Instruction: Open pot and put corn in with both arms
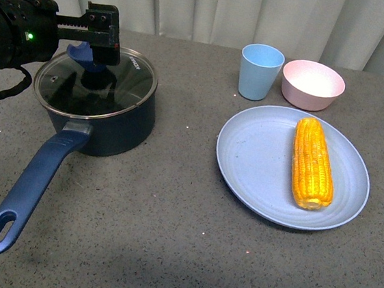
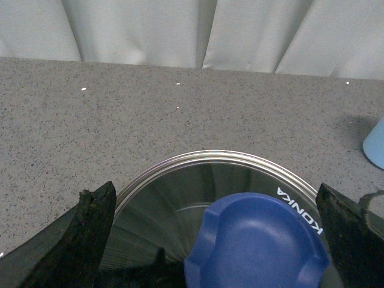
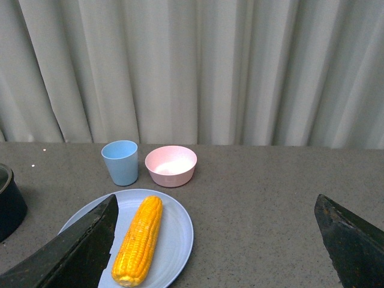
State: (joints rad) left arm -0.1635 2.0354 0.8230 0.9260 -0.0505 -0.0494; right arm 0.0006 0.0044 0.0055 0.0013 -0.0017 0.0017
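Note:
The navy pot (image 1: 114,129) stands at the left with its long handle (image 1: 33,186) pointing toward me. A glass lid (image 1: 127,75) with a blue knob (image 1: 84,53) covers it. My left gripper (image 1: 100,41) is open and low over the lid, its fingers either side of the knob (image 2: 258,240) and not touching it; the lid (image 2: 168,198) shows between them in the left wrist view. The corn (image 1: 312,163) lies on a blue plate (image 1: 259,158) at the right. My right gripper (image 3: 216,207) is open and empty, above and in front of the corn (image 3: 139,240), outside the front view.
A light blue cup (image 1: 260,72) and a pink bowl (image 1: 313,84) stand behind the plate. White curtains close off the far side of the grey table. The pot's edge (image 3: 9,204) shows at the side of the right wrist view.

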